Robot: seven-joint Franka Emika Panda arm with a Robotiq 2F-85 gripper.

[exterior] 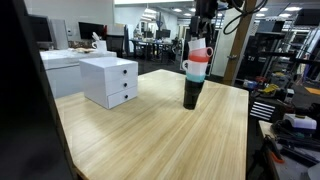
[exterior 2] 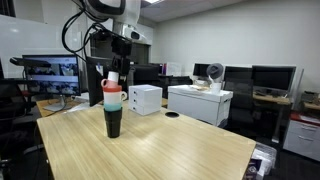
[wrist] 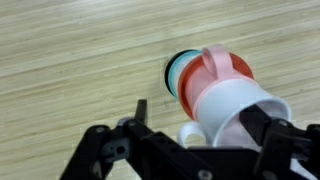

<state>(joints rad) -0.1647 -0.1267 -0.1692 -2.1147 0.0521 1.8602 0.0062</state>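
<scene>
Five cups are sitting nested in one stack of cups (exterior: 195,75) near the middle of the wooden table (exterior: 150,135), black at the bottom, then teal, red, pink, and the white cup (wrist: 235,105) on top. The gripper (exterior: 203,38) is hanging right over the stack. In the wrist view its jaws are standing wide, one outside the white cup and the other over its mouth, and as far as I can tell they are gripping nothing.

The step in hand looks like letting go of the top cup. To do it well, the arm should be rising straight along the stack's line with the jaws wide, so no finger is catching a rim or a handle and rocking the tower.

The stack's long axis is running vertical, with the mouths pointing up at the gripper. In the wrist view the pink cup's handle (wrist: 215,58) is sticking out sideways. A white drawer unit (exterior: 110,80) is sitting well apart from the stack.
</scene>
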